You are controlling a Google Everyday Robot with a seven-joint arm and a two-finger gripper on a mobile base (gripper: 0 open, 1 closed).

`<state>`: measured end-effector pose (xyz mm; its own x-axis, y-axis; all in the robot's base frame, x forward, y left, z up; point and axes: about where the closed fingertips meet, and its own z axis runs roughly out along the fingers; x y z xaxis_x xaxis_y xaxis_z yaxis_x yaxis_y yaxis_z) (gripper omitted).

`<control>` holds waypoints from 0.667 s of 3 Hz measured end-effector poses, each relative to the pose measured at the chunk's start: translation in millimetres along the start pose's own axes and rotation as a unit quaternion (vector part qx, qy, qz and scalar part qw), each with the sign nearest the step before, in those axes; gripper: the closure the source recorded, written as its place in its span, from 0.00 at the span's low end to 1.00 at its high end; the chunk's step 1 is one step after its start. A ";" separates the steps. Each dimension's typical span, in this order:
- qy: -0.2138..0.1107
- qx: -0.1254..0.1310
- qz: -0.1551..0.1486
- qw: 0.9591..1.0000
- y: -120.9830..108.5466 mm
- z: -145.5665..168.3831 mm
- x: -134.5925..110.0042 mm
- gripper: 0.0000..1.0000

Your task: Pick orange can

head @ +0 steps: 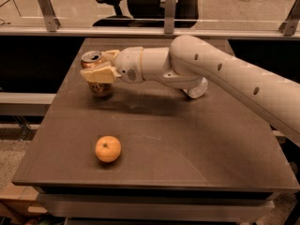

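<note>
- The orange can (99, 87) stands upright near the tabletop's (187, 139) far left edge.
- The pincer (96, 65), reaching from the right, is clamped around its middle.
- An orange fruit (108, 148) lies well apart, nearer.

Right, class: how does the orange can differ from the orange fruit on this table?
Shape: the orange can is a cylinder with a silver top; the orange fruit is round. Place: the can is at the table's far left, the fruit near its front edge. State: the gripper is closed on the can; the fruit lies free. Both are orange-toned.
</note>
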<state>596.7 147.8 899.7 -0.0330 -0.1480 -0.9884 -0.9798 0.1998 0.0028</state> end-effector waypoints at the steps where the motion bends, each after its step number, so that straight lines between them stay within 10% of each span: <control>1: 0.000 -0.003 -0.004 1.000 -2.7 0.8 -8.7 1.00; 2: -0.014 -0.003 -0.008 1.000 -6.7 -1.6 -21.4 1.00</control>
<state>603.7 148.1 921.1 -0.0118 -0.1234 -0.9923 -0.9812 0.1927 -0.0123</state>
